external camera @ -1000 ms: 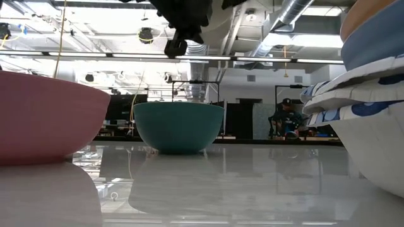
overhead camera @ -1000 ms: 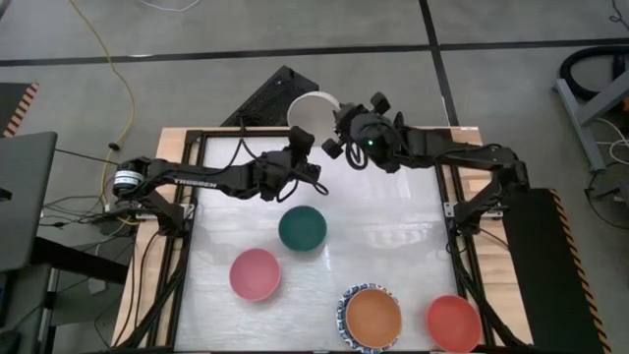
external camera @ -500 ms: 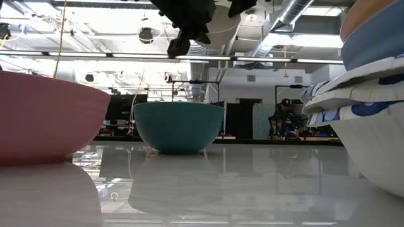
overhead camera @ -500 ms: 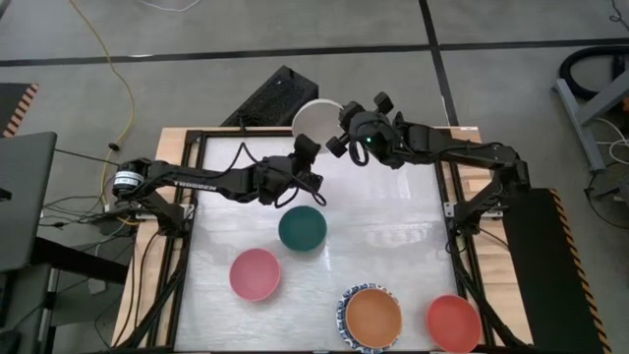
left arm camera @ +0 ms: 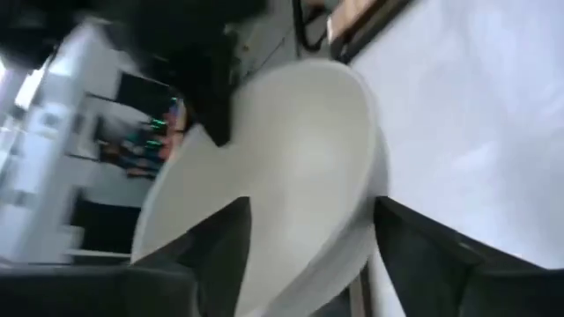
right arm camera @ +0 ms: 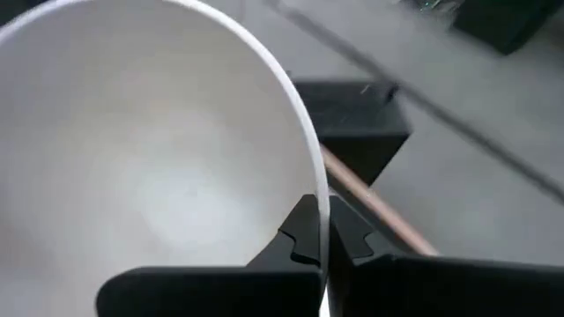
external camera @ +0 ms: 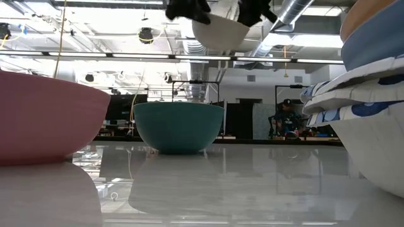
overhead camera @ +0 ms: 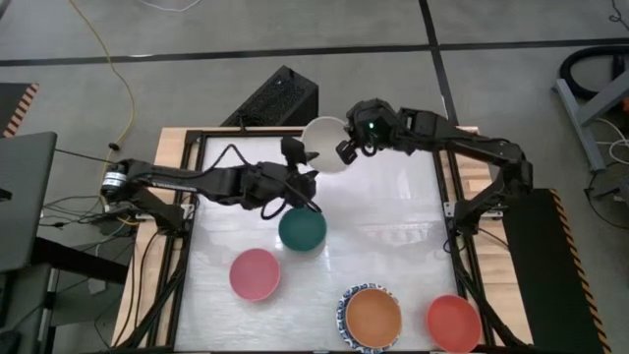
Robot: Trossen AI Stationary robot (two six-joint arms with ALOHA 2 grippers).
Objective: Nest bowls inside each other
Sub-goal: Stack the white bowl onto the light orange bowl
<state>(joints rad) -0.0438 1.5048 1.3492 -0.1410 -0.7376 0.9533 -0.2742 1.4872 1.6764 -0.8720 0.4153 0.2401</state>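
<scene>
Cream bowl (overhead camera: 324, 144), aloft over far table edge, pinched at rim by right gripper (overhead camera: 347, 149).
Left gripper (overhead camera: 299, 165) just beside same bowl, fingers (left arm camera: 220, 255) spread, not clamping it. On table (overhead camera: 393, 236): dark green bowl (overhead camera: 302, 228) under left arm, pink bowl (overhead camera: 255, 273) nearer front, orange bowl (overhead camera: 372, 316) nested in blue-rimmed white bowl (overhead camera: 344, 307), red bowl (overhead camera: 453, 323) beside.

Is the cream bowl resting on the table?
No, the cream bowl hangs well above the table, its rim pinched by the right fingers.

Bare table (overhead camera: 393, 226) beside green bowl (overhead camera: 302, 228)
</scene>
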